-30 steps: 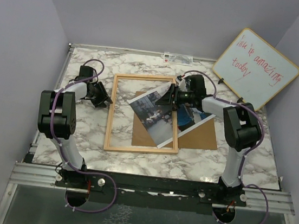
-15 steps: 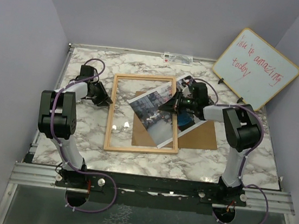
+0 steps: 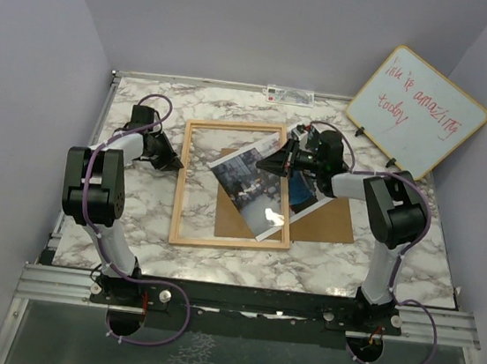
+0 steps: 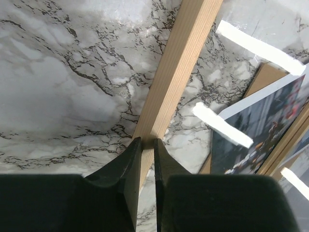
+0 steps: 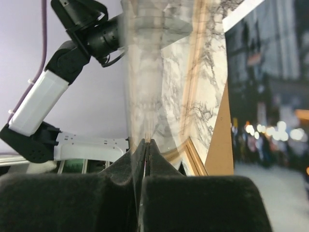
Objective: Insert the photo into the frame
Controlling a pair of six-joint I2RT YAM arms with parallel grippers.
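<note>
Now right end effector (image 5: pixel 145 142) is clamping tight on pane (image 5: pixel 145 72), left end effector (image 4: pixel 146 140) sitting almost closed over frame (image 4: pixel 178 63) rail; next, probably sliding photo (image 3: pixel 241 184) under.

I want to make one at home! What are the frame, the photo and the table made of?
By looks: the frame: light wood, seemingly bare and matte; fine grain lines run along its rail. Then the photo: probably thin glossy paper, with a white border and a shiny printed face. Last, the table: looks like white marble with dark veins, though it may only be a printed surface.
</note>
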